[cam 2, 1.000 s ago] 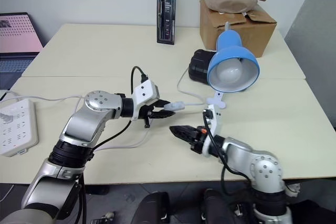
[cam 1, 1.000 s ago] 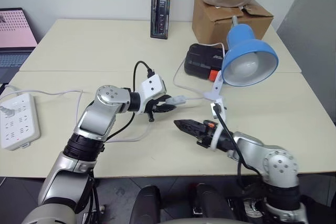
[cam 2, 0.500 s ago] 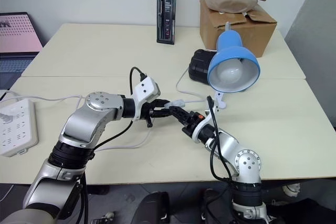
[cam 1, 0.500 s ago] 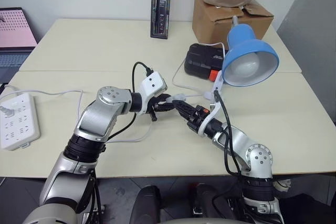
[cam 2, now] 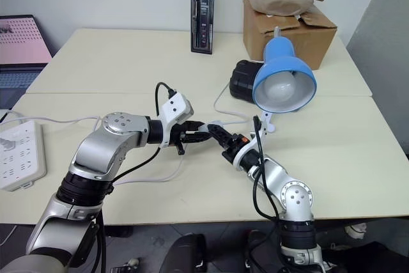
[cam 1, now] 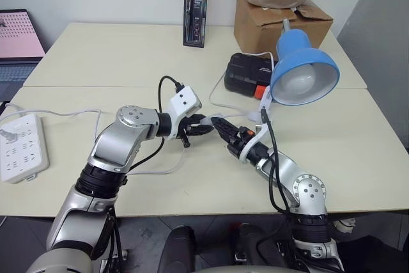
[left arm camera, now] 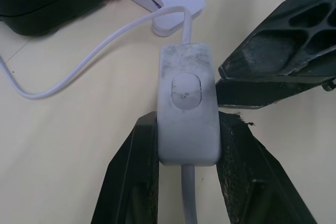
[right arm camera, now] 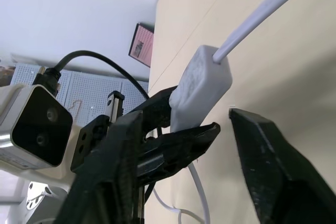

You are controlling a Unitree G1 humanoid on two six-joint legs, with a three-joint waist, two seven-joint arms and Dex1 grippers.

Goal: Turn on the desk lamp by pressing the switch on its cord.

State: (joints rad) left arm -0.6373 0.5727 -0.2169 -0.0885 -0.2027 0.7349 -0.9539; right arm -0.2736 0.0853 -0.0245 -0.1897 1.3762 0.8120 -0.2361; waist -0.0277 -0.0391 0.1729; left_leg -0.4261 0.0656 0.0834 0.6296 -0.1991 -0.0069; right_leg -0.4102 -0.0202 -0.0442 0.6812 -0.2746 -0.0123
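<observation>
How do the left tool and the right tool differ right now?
The left tool is clamped on the switch, holding it above the table; the right tool is open and holds nothing. The left grips the switch's sides, while the right has one finger beside it. Both have black fingers and meet at the switch.

Above the worktop [cam 2: 358, 139], the left gripper [cam 2: 194, 130] and right gripper [cam 2: 216, 133] meet at the switch [cam 2: 209, 126], near the desk lamp [cam 2: 284, 80].
</observation>
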